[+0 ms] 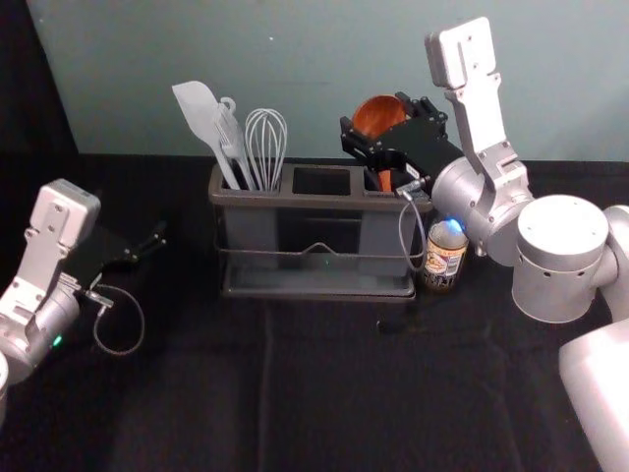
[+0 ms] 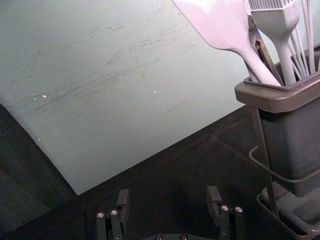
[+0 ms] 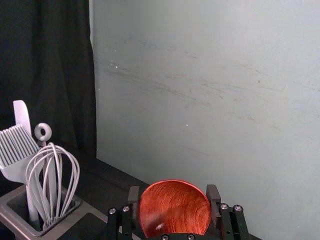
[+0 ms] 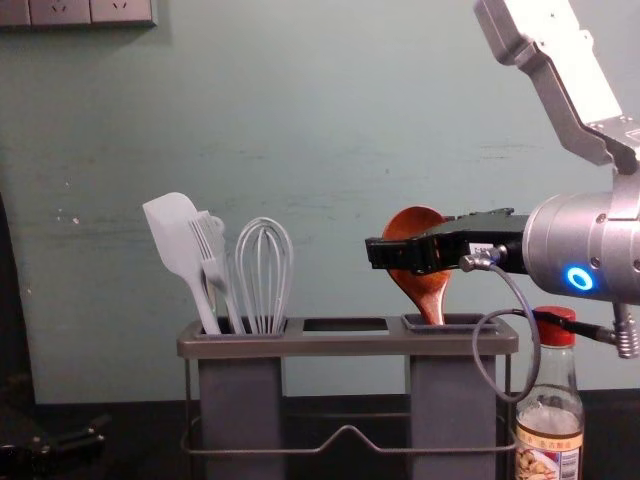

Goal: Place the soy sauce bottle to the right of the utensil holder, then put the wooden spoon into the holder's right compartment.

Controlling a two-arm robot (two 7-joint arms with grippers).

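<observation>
My right gripper (image 1: 378, 128) is at the holder's right end, opening around the bowl of the wooden spoon (image 1: 376, 115). In the right wrist view the gripper (image 3: 173, 202) has a finger at each edge of the spoon's bowl (image 3: 175, 207). The spoon (image 4: 430, 290) stands upright, its handle going down into the right compartment of the utensil holder (image 4: 345, 343); the handle's lower end is hidden. Right of the holder stands the soy sauce bottle (image 4: 550, 420), upright with a red cap. My left gripper (image 1: 155, 246) is parked at the left, open and empty in its wrist view (image 2: 168, 205).
A white spatula (image 4: 175, 235), a fork-like utensil and a whisk (image 4: 264, 270) stand in the holder's left compartment. The right gripper's cable loop hangs by the bottle. Behind the black-covered table (image 1: 324, 393) rises a pale wall (image 1: 295, 59).
</observation>
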